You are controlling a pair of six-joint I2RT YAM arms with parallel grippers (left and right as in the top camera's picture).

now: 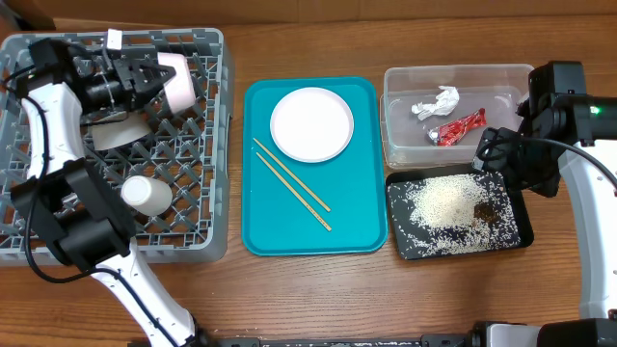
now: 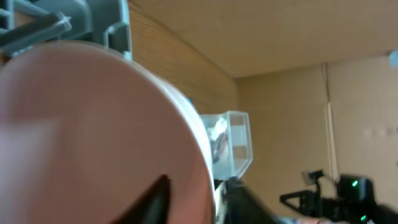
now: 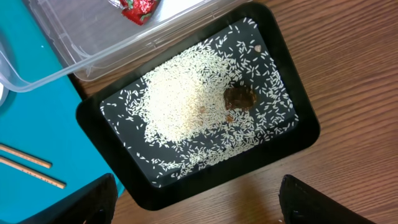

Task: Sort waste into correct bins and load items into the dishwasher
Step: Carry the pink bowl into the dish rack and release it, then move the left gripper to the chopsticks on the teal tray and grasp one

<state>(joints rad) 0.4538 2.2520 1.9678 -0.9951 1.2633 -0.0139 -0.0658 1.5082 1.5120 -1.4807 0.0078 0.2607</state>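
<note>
Left gripper (image 1: 154, 82) is letting go of the pink bowl (image 1: 181, 85) inside the grey rack (image 1: 207, 145), another bowl (image 1: 147, 196) already there; right gripper (image 1: 494, 154) hangs spread wide over the black tray (image 1: 523, 239). Waste looks sorted: wrapper (image 1: 458, 128) and tissue (image 1: 437, 101) in the clear tub (image 1: 395, 145), rice (image 1: 439, 202) and lump (image 1: 482, 210) in the tray. Small plate (image 1: 311, 123) and chopsticks (image 1: 291, 174) wait, unloaded, on the teal tray (image 1: 357, 222).

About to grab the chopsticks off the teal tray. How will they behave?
The chopsticks look thin and stiff, probably very light, so a nudge may slide or roll them on the smooth teal tray. Lying flat, they likely offer little to pinch.
</note>
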